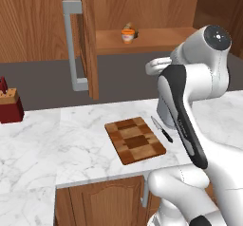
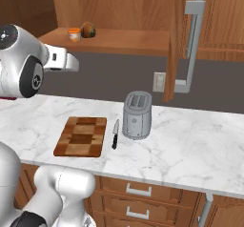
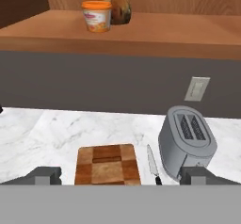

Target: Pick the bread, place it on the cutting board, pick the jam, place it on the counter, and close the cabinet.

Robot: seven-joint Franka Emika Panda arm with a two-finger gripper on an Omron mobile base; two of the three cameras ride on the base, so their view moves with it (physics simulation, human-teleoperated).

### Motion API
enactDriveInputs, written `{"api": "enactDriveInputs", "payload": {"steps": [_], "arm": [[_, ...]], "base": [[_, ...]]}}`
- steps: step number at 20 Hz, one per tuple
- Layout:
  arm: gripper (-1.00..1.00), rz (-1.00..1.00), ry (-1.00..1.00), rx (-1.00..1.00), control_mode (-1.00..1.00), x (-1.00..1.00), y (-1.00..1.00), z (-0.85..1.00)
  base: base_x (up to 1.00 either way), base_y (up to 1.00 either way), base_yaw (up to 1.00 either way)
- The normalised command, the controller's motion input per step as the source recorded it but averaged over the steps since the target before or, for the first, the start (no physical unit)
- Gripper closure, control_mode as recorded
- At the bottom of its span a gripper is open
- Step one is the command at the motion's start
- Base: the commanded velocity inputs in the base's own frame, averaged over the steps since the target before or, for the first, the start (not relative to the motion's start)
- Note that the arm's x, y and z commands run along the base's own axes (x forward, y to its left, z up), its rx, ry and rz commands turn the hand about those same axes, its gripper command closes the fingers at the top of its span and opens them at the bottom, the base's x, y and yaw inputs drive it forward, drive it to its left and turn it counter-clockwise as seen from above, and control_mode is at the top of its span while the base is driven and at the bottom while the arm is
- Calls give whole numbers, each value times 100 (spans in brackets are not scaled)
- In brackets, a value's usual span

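Observation:
The orange jam [image 3: 96, 16] jar stands on the bottom shelf of the open cabinet [image 1: 88, 40], with the brown bread [image 3: 118, 7] roll just behind it on its right. Both also appear from the base: jam [image 1: 127, 35] [image 2: 74, 34], bread [image 2: 88, 29]. The checkered cutting board [image 1: 135, 139] [image 2: 81, 136] [image 3: 107, 164] lies bare on the marble counter [image 1: 71, 144]. My gripper [image 3: 121, 175] hangs above the counter, well short of the shelf. It is open, its fingertips [image 3: 42, 175] far apart with nothing between them.
A knife [image 2: 115, 134] lies right of the board, and a grey toaster [image 2: 137, 115] stands beyond it. The cabinet door [image 2: 172, 40] with its grey bar handle [image 2: 193, 45] juts out over the counter. A dark red knife block [image 1: 9, 106] sits far left. A wall outlet [image 3: 196, 88] is behind the toaster.

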Motion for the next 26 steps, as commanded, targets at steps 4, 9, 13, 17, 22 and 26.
{"api": "enactDriveInputs", "payload": {"steps": [4, 9, 13, 17, 22, 26], "arm": [[-100, 0, 0, 0, -100, 27, 21, 15], [-100, 0, 0, 0, -100, 29, 18, 15], [-100, 0, 0, 0, -100, 40, 18, 14], [-100, 0, 0, 0, -100, 49, 17, 10], [-100, 0, 0, 0, -100, 51, 13, 7], [-100, 0, 0, 0, -100, 51, 8, 6]], "base": [[0, 0, 0], [0, 0, 0], [0, 0, 0], [0, 0, 0], [0, 0, 0], [0, 0, 0]]}}
